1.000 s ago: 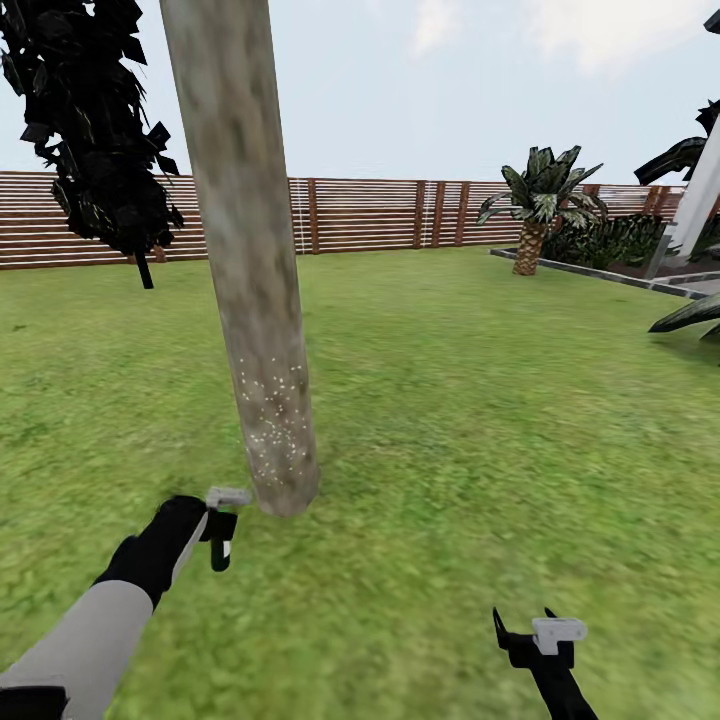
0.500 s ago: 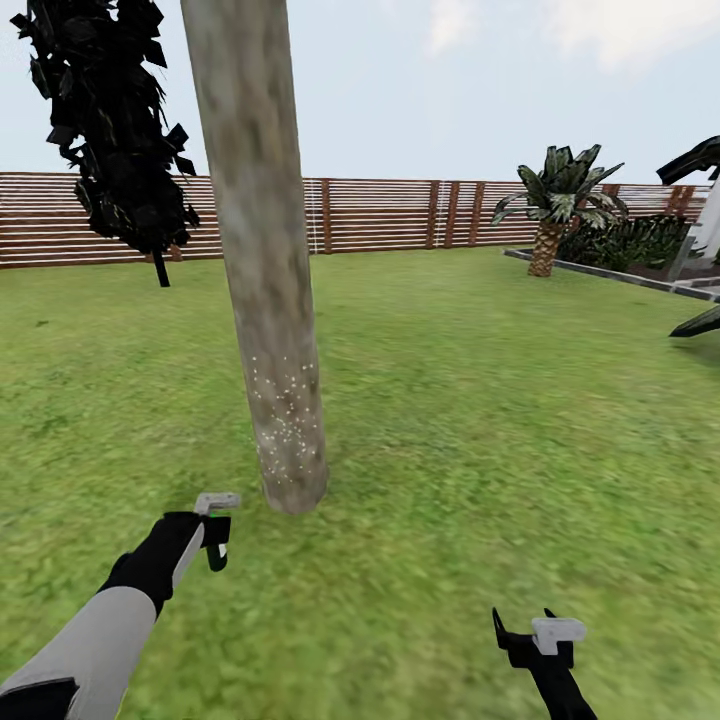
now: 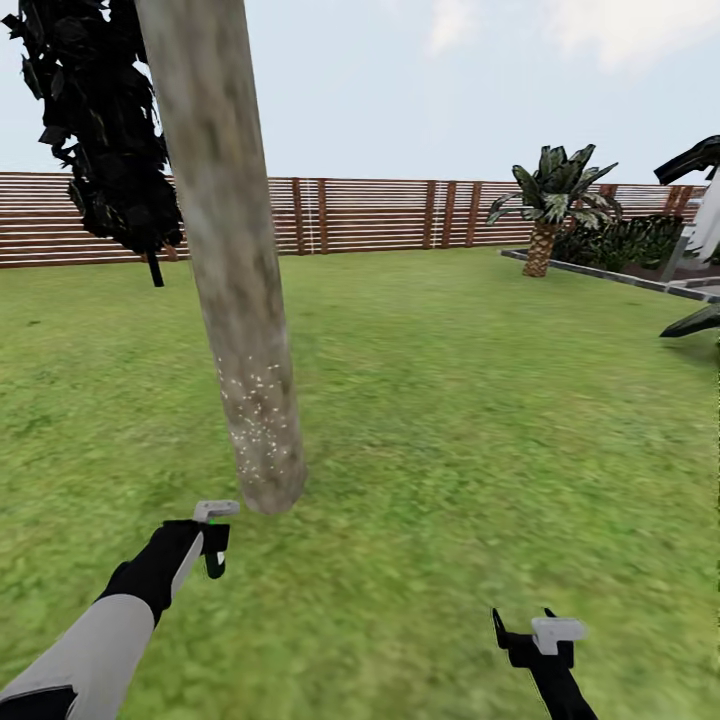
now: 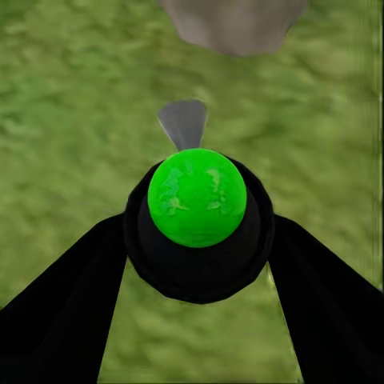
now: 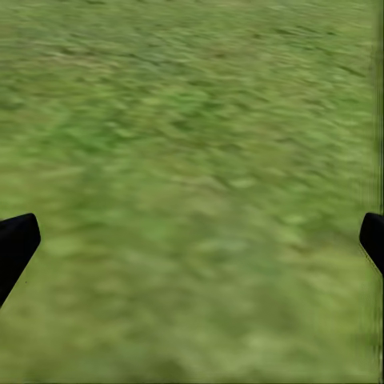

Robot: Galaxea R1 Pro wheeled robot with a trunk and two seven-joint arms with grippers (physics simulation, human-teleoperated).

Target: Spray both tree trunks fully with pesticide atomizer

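Observation:
A thick, mottled beige-grey tree trunk [image 3: 225, 260] leans up out of the grass floor [image 3: 450, 420] just ahead of me on the left. Whitish pesticide specks [image 3: 258, 415] dot its lower part. My left gripper [image 3: 205, 540] is shut on the pesticide atomizer [image 3: 217, 512], a black body with a grey nozzle, held a short way from the trunk's foot. In the left wrist view the atomizer's green cap [image 4: 197, 197] sits between both black fingers [image 4: 64, 304], its nozzle pointing toward the trunk base [image 4: 232, 24]. My right gripper [image 3: 522, 628] hangs open over grass, low right, and is empty [image 5: 192, 244].
A brown slatted fence [image 3: 380, 215] closes the lawn at the back. A narrow black tree [image 3: 105, 130] stands behind the trunk on the left. At the right are a small palm [image 3: 548, 205], a grey paved edge [image 3: 620, 275] and a white wall [image 3: 708, 220].
The whole view has shifted, so the trunk now stands further left in the picture and leans more. Both grippers keep nearly the same places; the left stays shut on the atomizer.

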